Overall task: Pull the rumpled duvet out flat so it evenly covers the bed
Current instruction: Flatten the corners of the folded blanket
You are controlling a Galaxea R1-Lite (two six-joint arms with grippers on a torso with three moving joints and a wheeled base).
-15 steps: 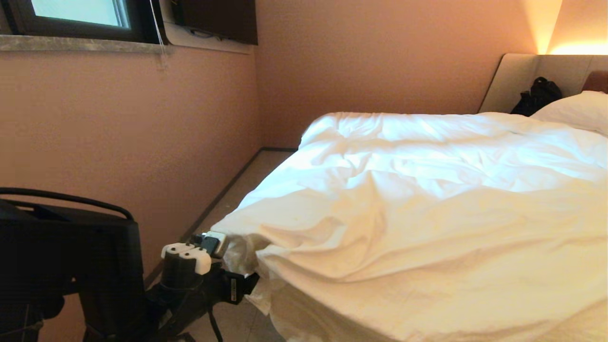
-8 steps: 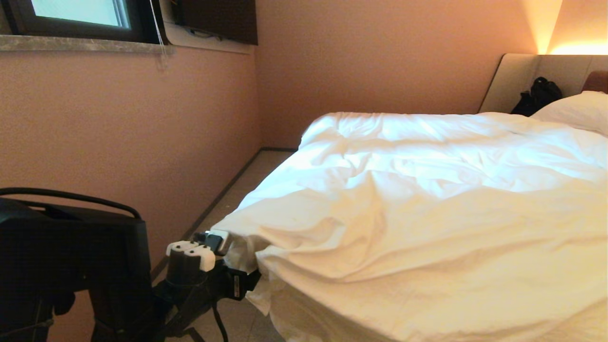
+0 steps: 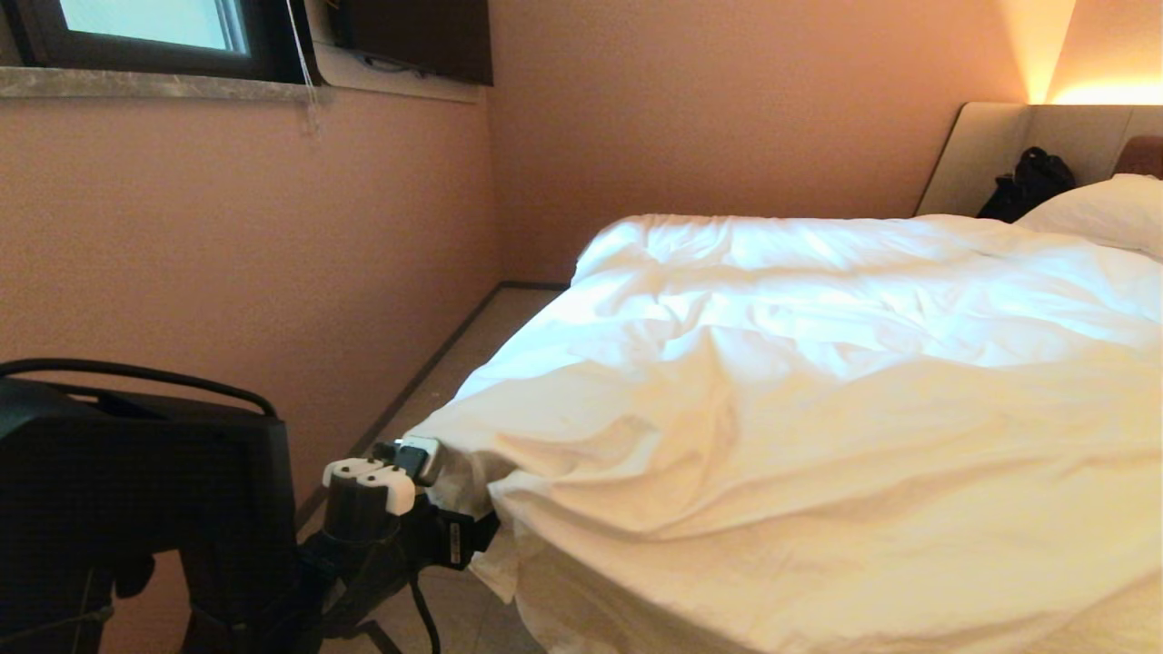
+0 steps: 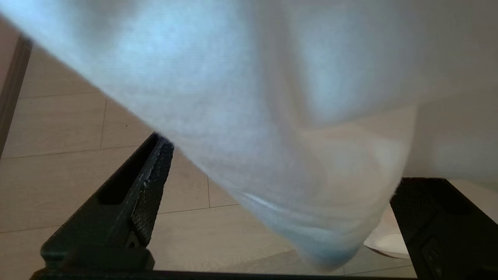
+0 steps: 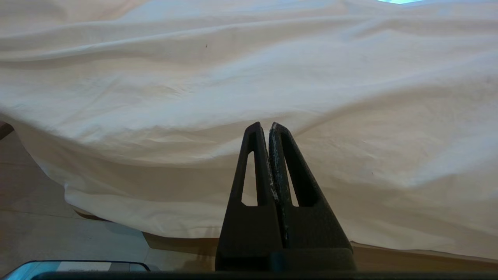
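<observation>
1. White cotton, creased and puffy: the duvet [image 3: 818, 381] lies over the bed [image 3: 636, 627], its near corner [image 3: 463, 472] bunched and drooping off the bed's foot toward the tiled floor [image 3: 472, 345].
2. The left gripper [image 3: 413, 459] sits just beside that corner, on the side of the pink wall [image 3: 227, 254]; in the left wrist view its fingers [image 4: 144, 182] stand spread wide, with a hanging fold of the duvet [image 4: 280, 155] between them but not pinched, so it holds nothing.
3. The right gripper [image 5: 269, 128] is clenched on nothing; the right wrist view shows it facing the duvet's draped edge [image 5: 194, 217], apart from the cloth.
4. The left arm looks nearer to the corner, so I judge it to be the one to take hold.
5. The duvet's long axis runs from that corner away to the pillow [image 3: 1104, 213] and headboard [image 3: 1008, 145]; the ridges across its middle run roughly along that axis.
6. The coming move seems to hinge on the fold lying inside the left jaws: closing there, then drawing away from the headboard.
</observation>
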